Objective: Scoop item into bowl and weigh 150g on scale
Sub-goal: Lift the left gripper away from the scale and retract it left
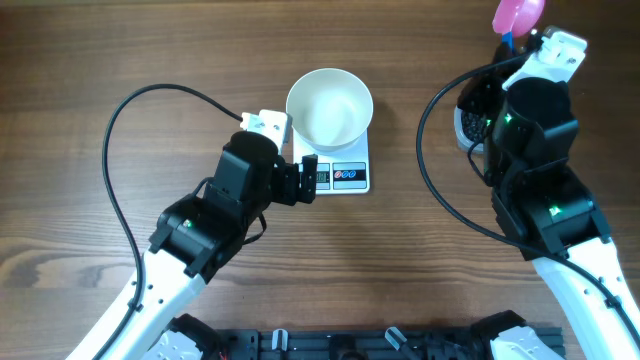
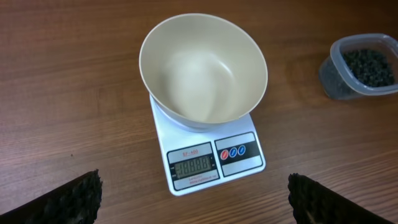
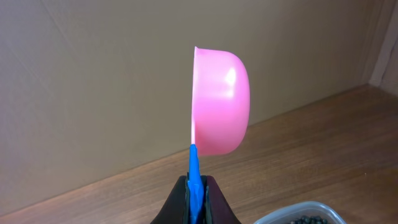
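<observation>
Overhead view: the empty white bowl (image 1: pixel 329 106) sits on the scale (image 1: pixel 350 176), top centre. Our left gripper (image 1: pixel 309 178) gapes empty beside it. Our right gripper (image 3: pixel 196 196) pinches the pink scoop (image 3: pixel 219 102) by its handle. Next we judge it must dip into the black beads (image 2: pixel 368 65).

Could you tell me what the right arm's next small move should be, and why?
Probably lower the pink scoop and dip it into the clear tub of black beads. The right gripper is shut on the scoop, holding it raised and on edge, while the white bowl sits empty on the scale, so nothing has been loaded yet.
</observation>
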`<control>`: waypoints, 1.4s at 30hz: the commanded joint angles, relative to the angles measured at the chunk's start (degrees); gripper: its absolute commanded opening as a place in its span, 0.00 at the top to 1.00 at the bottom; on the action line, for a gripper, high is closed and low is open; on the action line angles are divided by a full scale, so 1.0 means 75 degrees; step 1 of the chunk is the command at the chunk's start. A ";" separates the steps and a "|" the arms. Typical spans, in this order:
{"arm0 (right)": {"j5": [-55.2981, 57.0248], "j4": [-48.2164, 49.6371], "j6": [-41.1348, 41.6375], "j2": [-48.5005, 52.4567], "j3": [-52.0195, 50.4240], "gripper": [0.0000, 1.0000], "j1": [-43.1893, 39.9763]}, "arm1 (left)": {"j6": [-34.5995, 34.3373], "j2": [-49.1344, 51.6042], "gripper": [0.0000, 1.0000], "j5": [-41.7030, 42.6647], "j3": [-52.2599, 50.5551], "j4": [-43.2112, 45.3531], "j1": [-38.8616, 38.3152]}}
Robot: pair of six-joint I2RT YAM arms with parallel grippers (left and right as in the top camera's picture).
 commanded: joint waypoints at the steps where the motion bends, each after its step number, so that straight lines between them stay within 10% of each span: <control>1: -0.0087 0.0041 -0.0079 0.0055 0.0149 0.96 -0.0026 | 0.0688 -0.0017 0.00 0.0000 -0.0052 0.0000 0.0128; 8: -0.0079 0.0029 -0.0099 0.0137 0.0149 0.96 -0.0026 | 0.3576 -0.0242 0.00 -0.0006 -0.0052 -0.0012 0.1029; 24: -0.0029 0.0108 0.0169 0.0609 0.0149 0.96 -0.0026 | 0.3695 0.0466 0.00 -0.0423 -0.0052 0.0361 0.2774; 34: -0.0029 0.1046 0.0353 0.1043 0.0149 0.96 -0.0026 | 0.5584 0.0463 0.00 0.3430 0.0731 0.0108 0.3719; 42: -0.0029 0.1387 0.0294 0.1113 0.0149 0.96 -0.0117 | 0.7067 0.0463 0.00 0.4593 0.2806 -0.2503 0.4185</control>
